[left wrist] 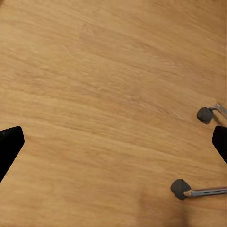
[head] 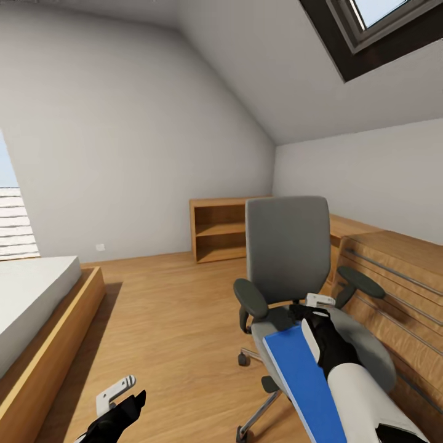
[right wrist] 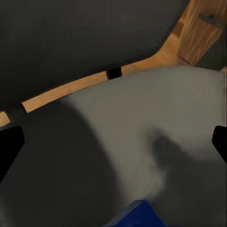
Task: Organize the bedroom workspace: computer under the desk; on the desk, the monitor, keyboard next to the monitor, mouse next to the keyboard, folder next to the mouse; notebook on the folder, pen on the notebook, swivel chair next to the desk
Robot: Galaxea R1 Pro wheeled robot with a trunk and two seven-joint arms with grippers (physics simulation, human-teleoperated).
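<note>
i stand in the bedroom [head: 135, 123], sloped grey walls above me, a dark-framed skylight [head: 369, 37] high on my right side and light wood floor [head: 166, 320] below. a low bed platform [head: 37, 332] lies off beyond my left gripper, and a low wooden shelf unit [head: 218, 229] sits against the far wall.

the swivel chair [head: 288, 246] faces me, its grey seat directly beneath my right gripper [head: 314, 306] and its back just beyond my fingertips; in my right wrist view the seat [right wrist: 142, 132] spreads between my dark finger pads [right wrist: 9, 146], which sit wide apart with nothing between them. the folder [head: 301, 381] lies on the seat, bright blue, running from just behind my right jaws back under my forearm; its corner [right wrist: 137, 215] shows at the near edge, not between the fingers.

my left gripper [head: 120, 400] hangs low over bare floor, jaws spread wide and empty, with two of the chair's castors [left wrist: 179, 187] off to one side of them.
</note>
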